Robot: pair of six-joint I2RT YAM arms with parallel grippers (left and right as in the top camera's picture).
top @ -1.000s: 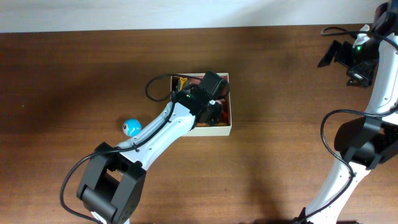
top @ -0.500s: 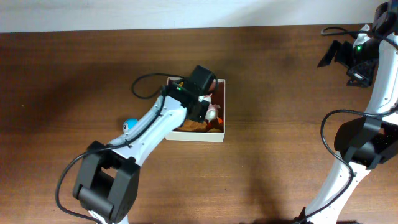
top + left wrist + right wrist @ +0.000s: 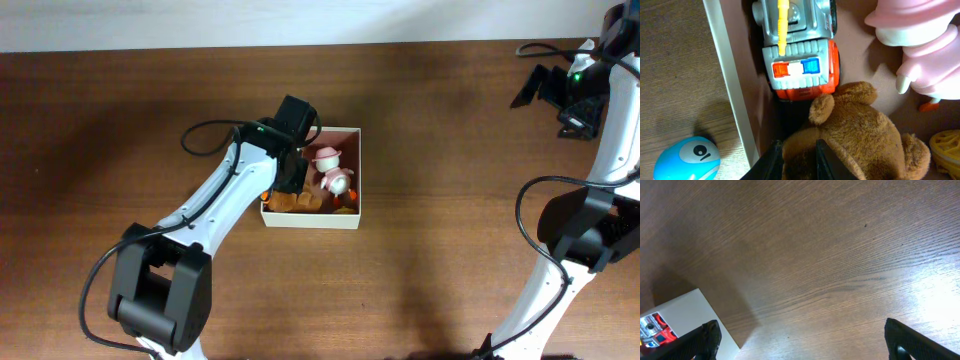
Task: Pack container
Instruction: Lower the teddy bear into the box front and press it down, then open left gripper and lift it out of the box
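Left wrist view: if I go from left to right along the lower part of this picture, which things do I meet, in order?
blue ball-shaped toy on the table → white wall of the container → brown teddy bear → yellow toy at the right edge

I see white-shelled left arm (image 3: 222,205), black joint housings | white-and-black right arm (image 3: 548,285), same build | loose black cable loops (image 3: 184,141) on both | green wrist LED (image 3: 577,75) lit | matte black right-gripper fingers (image 3: 706,339)
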